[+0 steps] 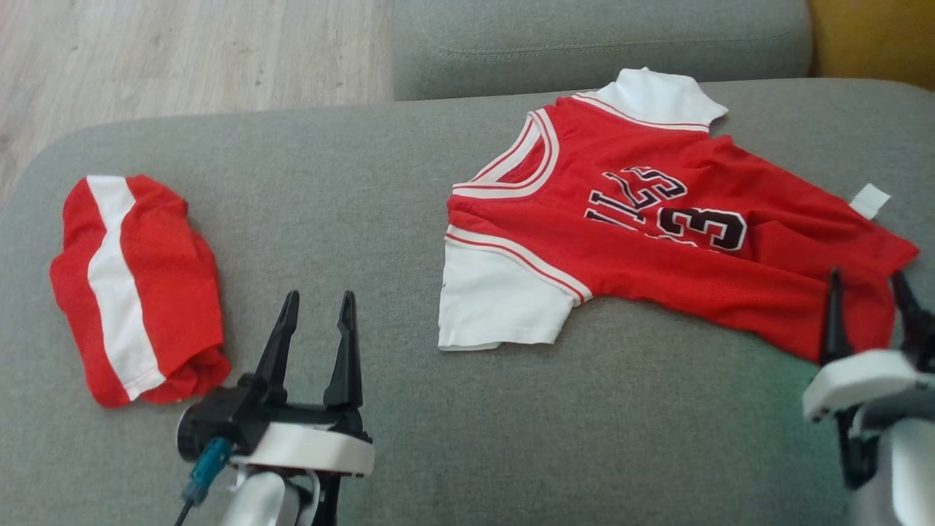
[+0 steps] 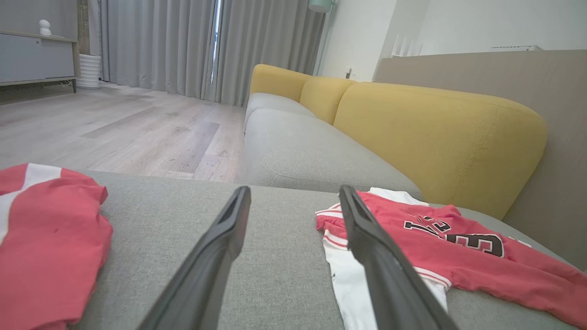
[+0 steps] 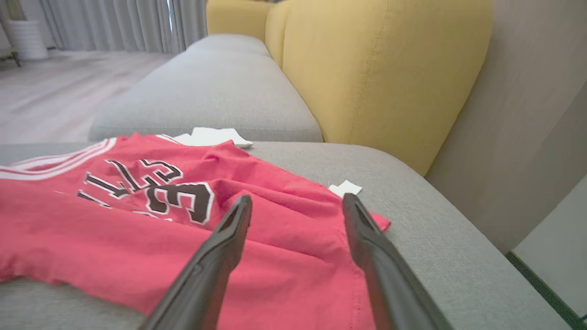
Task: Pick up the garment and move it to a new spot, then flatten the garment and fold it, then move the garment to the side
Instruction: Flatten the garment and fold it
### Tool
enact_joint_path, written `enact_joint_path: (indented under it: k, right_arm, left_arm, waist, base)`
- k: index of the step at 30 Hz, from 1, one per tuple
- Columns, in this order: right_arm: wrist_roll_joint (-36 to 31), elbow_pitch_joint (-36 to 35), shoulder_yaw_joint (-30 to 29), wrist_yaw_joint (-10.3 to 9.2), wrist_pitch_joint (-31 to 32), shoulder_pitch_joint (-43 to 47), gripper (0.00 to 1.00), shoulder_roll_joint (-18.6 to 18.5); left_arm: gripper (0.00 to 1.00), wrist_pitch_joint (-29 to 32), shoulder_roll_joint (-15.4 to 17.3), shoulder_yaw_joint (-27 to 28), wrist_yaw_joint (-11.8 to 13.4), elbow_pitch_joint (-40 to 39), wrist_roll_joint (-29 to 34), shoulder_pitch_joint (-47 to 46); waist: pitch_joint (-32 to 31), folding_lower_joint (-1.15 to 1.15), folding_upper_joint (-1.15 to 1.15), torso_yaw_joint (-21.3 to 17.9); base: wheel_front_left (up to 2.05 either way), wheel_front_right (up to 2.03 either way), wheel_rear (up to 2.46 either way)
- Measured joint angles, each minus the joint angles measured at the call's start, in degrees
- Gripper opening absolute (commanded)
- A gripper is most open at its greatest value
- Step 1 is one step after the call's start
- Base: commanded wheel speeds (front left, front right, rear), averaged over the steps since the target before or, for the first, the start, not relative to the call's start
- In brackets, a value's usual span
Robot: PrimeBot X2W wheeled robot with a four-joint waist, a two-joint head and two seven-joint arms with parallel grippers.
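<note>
Fig. 1. What I see from the remote station; every position is given relative to the grey seat cushion (image 1: 365,219).

Garments, two. (a) One red jersey (image 1: 657,248) with two white sleeves and dark lettering lies spread, front up, on the cushion's right half. Its collar points to the cushion's middle and its hem to the right edge. It is rumpled along the lower side, and one white tag (image 1: 869,201) pokes out at the hem. (b) One folded red piece with a white stripe (image 1: 139,292) sits on the cushion's left end.

Grippers, two. The left gripper (image 1: 319,298) hovers over the cushion's near edge, just beside (b), fingers spread wide and empty. The right gripper (image 1: 866,276) stands at the cushion's right end over the jersey's hem, fingers wide with nothing clasped. Whether its tips touch the cloth, I cannot tell.

Beyond the cushion's far edge I count one more grey seat (image 1: 599,44).
</note>
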Motion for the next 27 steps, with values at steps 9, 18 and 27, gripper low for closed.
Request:
enact_joint_path:
  k: [9, 18, 27]
  right_arm:
    - [12.77, -4.43, 9.93, 0.0, -4.39, 10.76, 1.0, 1.24]
    - [14.58, -5.52, 11.9, 0.0, -5.0, 12.07, 1.0, 1.27]
    - [13.97, -6.98, 10.95, 0.0, -5.35, 9.55, 1.0, 1.27]
  left_arm:
    - [1.0, 0.0, 0.01, 0.48, -0.42, -0.03, 0.57, 1.14]
    - [1.0, 0.0, 0.01, 0.08, -0.49, 0.04, 0.93, 1.14]
    - [1.0, 1.69, 0.01, -6.57, -1.0, 8.32, 3.14, -4.2]
  waist:
    - [-1.69, 0.0, 0.0, -1.66]
    - [-1.48, 0.0, 0.0, -2.6]
    - [1.36, 0.0, 0.0, -2.53]
  base:
    - [0.0, 0.0, 0.0]
    - [0.0, 0.0, 0.0]
    - [0.0, 0.0, 0.0]
